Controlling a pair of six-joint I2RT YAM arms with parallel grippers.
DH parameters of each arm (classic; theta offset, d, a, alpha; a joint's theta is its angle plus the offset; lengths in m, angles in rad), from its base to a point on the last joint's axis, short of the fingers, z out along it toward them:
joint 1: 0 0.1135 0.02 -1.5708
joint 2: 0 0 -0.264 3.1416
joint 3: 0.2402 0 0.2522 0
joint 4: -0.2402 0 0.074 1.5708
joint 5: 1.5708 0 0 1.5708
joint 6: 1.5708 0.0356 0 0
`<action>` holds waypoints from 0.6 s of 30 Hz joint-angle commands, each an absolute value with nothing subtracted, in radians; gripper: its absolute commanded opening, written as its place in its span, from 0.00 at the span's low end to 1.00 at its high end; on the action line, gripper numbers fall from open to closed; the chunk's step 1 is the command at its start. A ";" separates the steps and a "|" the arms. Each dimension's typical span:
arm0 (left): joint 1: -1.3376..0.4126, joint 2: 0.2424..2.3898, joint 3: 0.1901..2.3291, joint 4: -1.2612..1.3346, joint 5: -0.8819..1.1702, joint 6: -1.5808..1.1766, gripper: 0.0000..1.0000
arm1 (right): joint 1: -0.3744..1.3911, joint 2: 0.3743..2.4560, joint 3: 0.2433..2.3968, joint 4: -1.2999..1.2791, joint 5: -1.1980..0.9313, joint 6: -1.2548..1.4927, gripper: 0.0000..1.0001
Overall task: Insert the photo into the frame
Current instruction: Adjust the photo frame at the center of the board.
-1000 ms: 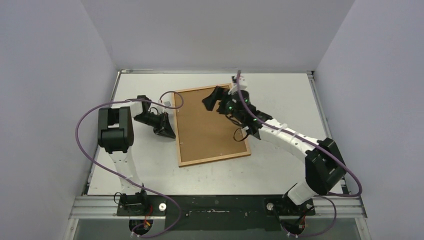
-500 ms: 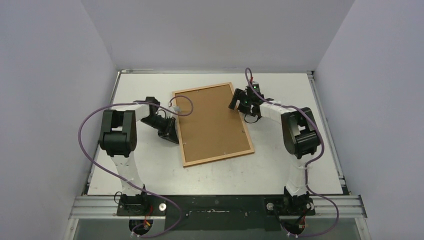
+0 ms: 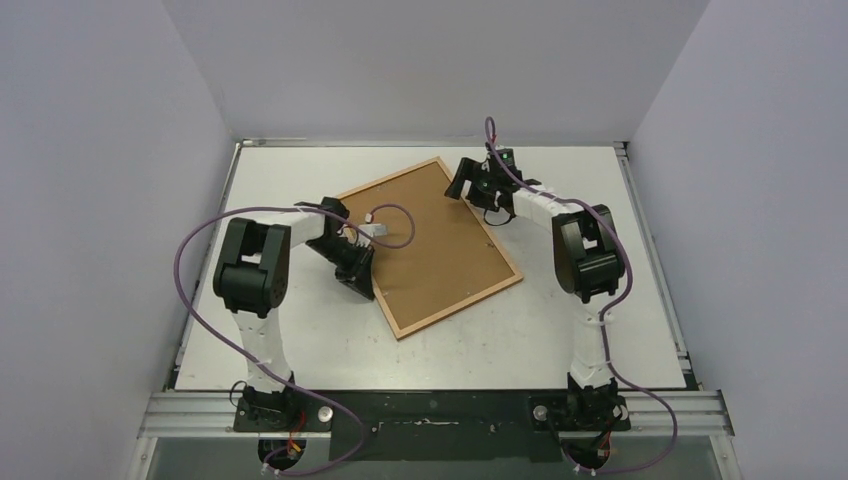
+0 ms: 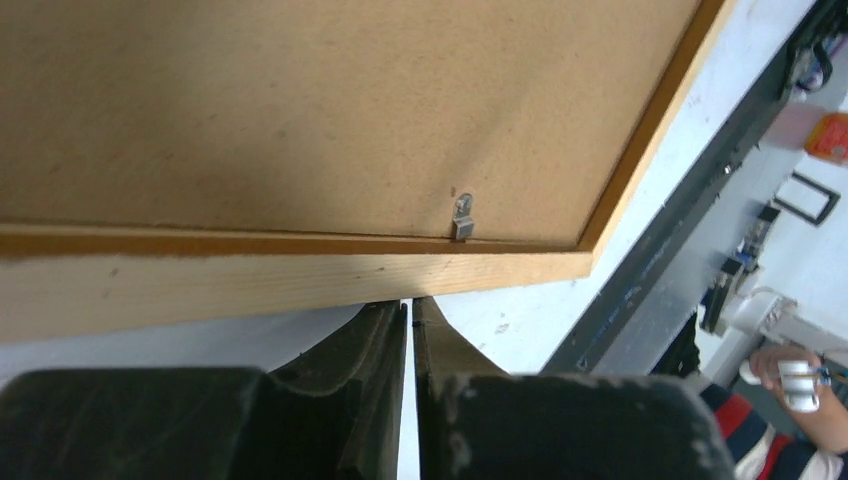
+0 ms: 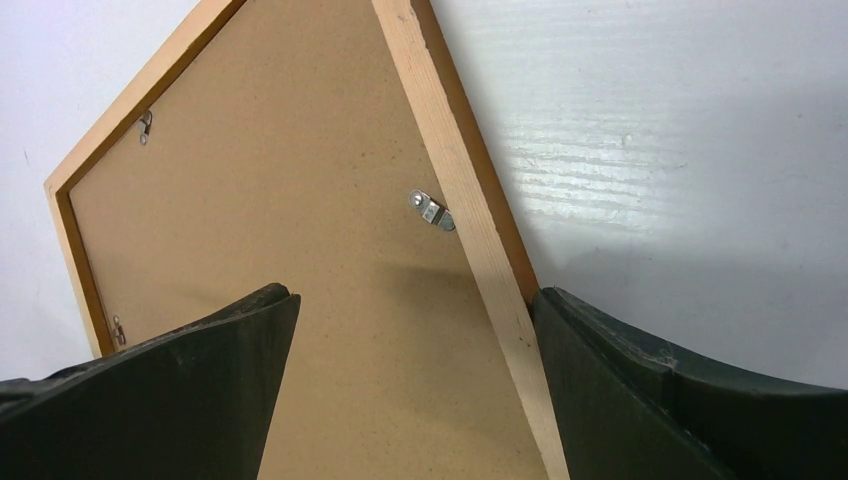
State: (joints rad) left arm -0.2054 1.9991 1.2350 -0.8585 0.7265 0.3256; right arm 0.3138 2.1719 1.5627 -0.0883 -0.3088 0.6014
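a: top view first. where does the frame (image 3: pixel 432 245) lie?

b: flat on the white table (image 3: pixel 300 340), back side up, turned on a diagonal, one corner towards the far wall and one towards the arms. a brown backing board (image 3: pixel 440 230) fills it.

a: and the arms?

b: the left gripper (image 3: pixel 362 285) sits at the frame's left long edge, nearer its near corner. the right gripper (image 3: pixel 458 188) is over the right long edge, short of the far corner.

a: left wrist view?

b: the left gripper (image 4: pixel 410 302) is pinched together, only a thin slit between the fingers (image 4: pixel 365 350), nothing held. the tips are right up against the outer face of the frame (image 4: pixel 250 285)'s pale wooden rail and seem to touch it. past the rail lies the backing board (image 4: pixel 250 100), with a small metal clip (image 4: pixel 462 216) at its edge.

a: right wrist view?

b: the right gripper (image 5: pixel 412 295) is spread wide. the frame (image 5: pixel 450 200)'s rail runs between the two fingers (image 5: pixel 180 400), closer to the right-hand one. the left-hand finger is over the backing board (image 5: pixel 250 250), the other over bare table (image 5: pixel 650 150). i cannot tell if either pad touches the wood. another clip (image 5: pixel 430 212) is on the board by the rail.
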 commanded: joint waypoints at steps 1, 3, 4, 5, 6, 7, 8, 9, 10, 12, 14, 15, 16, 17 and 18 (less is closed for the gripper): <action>-0.246 1.977 1.296 -0.967 0.805 0.390 0.09 | 0.340 2.127 1.562 -0.098 -0.362 0.581 0.90; -0.219 1.954 1.345 -1.072 0.833 0.436 0.14 | 0.337 2.087 1.525 -0.078 -0.333 0.567 0.90; -0.198 1.942 1.378 -1.123 0.849 0.456 0.16 | 0.335 2.072 1.518 -0.078 -0.322 0.557 0.90; -0.167 1.931 1.416 -1.168 0.865 0.470 0.18 | 0.335 2.058 1.517 -0.086 -0.309 0.545 0.90; -0.136 1.924 1.468 -1.216 0.880 0.484 0.21 | 0.336 2.045 1.516 -0.095 -0.282 0.531 0.90; -0.105 1.926 1.527 -1.260 0.887 0.498 0.22 | 0.336 2.032 1.515 -0.103 -0.263 0.518 0.90; -0.078 1.933 1.613 -1.297 0.887 0.510 0.23 | 0.336 2.016 1.514 -0.113 -0.245 0.510 0.90; -0.051 1.945 1.682 -1.325 0.882 0.520 0.24 | 0.336 1.997 1.509 -0.124 -0.221 0.505 0.90; -0.025 1.963 1.744 -1.335 0.869 0.518 0.24 | 0.337 1.974 1.496 -0.132 -0.193 0.504 0.90; 0.020 2.017 1.871 -1.320 0.839 0.495 0.26 | 0.346 1.904 1.440 -0.128 -0.130 0.518 0.90; 0.053 2.101 1.994 -1.292 0.807 0.459 0.26 | 0.359 1.831 1.366 -0.130 -0.074 0.537 0.90; 0.055 2.156 2.069 -1.293 0.786 0.449 0.27 | 0.364 1.785 1.332 -0.135 -0.050 0.547 0.90; 0.057 2.215 2.148 -1.313 0.764 0.448 0.27 | 0.371 1.745 1.299 -0.137 -0.033 0.555 0.90; 0.056 2.279 2.226 -1.326 0.747 0.440 0.27 | 0.377 1.704 1.256 -0.135 -0.024 0.563 0.90; 0.056 2.335 2.300 -1.329 0.737 0.414 0.27 | 0.383 1.665 1.213 -0.127 -0.022 0.572 0.90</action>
State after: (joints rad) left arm 0.0662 2.1170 2.0975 -1.2724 0.7956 0.4511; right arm 0.3565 1.8408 1.3182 -0.1444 -0.1242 0.5419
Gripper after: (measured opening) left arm 0.271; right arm 0.898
